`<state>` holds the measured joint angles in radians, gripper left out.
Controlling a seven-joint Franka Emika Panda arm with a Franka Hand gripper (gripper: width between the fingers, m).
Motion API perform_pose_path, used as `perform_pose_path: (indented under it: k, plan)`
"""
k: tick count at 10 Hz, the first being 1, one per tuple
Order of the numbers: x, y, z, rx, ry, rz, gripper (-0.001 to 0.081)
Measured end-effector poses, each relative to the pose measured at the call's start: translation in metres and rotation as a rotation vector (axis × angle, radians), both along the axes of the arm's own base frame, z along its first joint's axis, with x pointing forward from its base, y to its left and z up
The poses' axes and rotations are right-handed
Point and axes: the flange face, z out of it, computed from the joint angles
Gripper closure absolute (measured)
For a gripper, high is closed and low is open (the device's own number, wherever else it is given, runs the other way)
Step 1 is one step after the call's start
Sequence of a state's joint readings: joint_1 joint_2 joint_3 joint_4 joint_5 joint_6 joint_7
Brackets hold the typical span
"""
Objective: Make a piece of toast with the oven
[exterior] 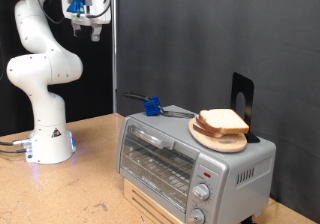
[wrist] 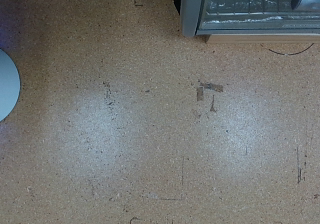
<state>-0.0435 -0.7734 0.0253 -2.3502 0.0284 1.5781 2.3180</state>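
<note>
In the exterior view, the claw (exterior: 88,27) is seen high up near the picture's top, carried on the white arm (exterior: 40,64), and nothing is gripped between its fingers; they are spread open. The piece of toast (exterior: 222,121) is found far below the claw and well off towards the exterior view's right, lying flat on a round wooden plate (exterior: 212,137) that rests on top of the oven (exterior: 190,162). The oven's glass door is seen shut, with its knobs on the front. A blue object (exterior: 151,106) is noted on the oven's top, closer to the claw's side. In the wrist view, the claw itself is not shown; only the bare wooden surface (wrist: 140,124) is looked down upon, with a corner of the oven (wrist: 250,12) caught at the frame's edge and the bread nowhere in sight. The claw is thus judged well apart from the bread.
</note>
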Motion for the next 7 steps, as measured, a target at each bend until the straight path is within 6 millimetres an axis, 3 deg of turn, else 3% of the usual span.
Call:
perform_pose_path:
  k: [2,6,7]
  plan:
    - [0.0014,0.0007,0.0009,-0.015,-0.021,0.130,0.0001]
    - [0.0016,-0.0024,-0.0013,-0.065,-0.010,0.606,0.0001]
    - [0.0016,-0.0026,-0.0013,-0.064,-0.011,0.560,0.0001]
